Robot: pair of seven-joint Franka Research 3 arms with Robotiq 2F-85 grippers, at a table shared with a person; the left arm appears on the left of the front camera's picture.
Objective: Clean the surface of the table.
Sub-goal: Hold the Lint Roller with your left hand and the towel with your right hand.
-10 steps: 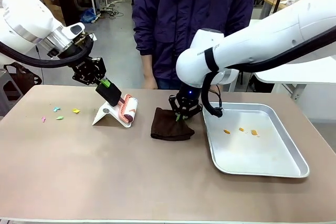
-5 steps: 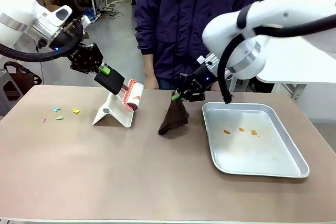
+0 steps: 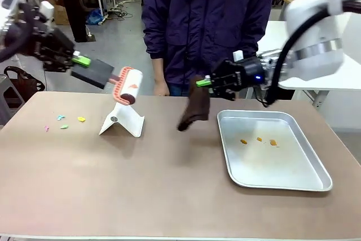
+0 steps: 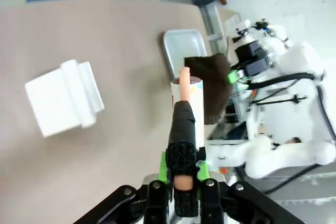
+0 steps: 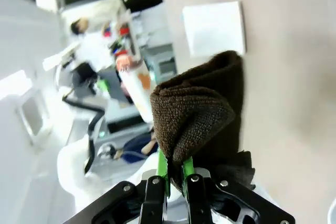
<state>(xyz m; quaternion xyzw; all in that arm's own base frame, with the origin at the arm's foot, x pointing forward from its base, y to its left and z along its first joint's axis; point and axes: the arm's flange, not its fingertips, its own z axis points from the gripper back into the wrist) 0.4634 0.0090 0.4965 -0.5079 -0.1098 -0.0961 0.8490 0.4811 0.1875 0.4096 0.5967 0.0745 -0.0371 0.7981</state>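
Note:
The brownish table [image 3: 141, 184] carries small coloured scraps [image 3: 63, 122] at its left. My left gripper [image 3: 80, 60] is shut on the black handle of a lint roller [image 3: 126, 86], held in the air above a white stand [image 3: 122, 122]. In the left wrist view that gripper [image 4: 182, 169] clamps the handle [image 4: 184, 129], with the roller [image 4: 187, 91] beyond. My right gripper [image 3: 204, 82] is shut on a dark brown cloth [image 3: 194, 106] that hangs above the table, left of the tray. Up close, the right gripper [image 5: 176, 170] pinches the cloth [image 5: 199, 111].
A shiny metal tray [image 3: 293, 176] with a few orange crumbs [image 3: 259, 140] lies at the right. A person in a dark jacket [image 3: 208, 21] stands at the far edge. The near half of the table is bare apart from the tray.
My left gripper has lifted the lint roller off the white stand and drawn it up and left. My right gripper has raised the cloth off the table and pulled back to the right.

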